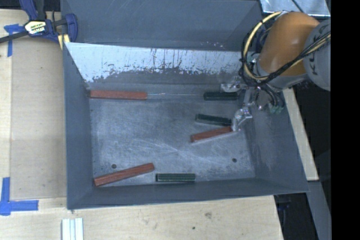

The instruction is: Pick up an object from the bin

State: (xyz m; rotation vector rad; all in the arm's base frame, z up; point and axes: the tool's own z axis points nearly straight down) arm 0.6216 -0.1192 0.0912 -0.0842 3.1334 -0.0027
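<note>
Tool (235, 105) sits in the right part of the bin (169, 19). I read its two metal fingers as spread, with nothing pinched between them. Closest to it is a reddish-brown stick (211, 135): its right end lies just beside the lower fingertip, and its long axis runs away to the left and slightly down the view. A dark stick (214, 119) lies just above that one, left of the tool, and another dark stick (220, 96) lies by the upper finger. I'd judge a grasp must straddle a stick across its narrow width.
</note>
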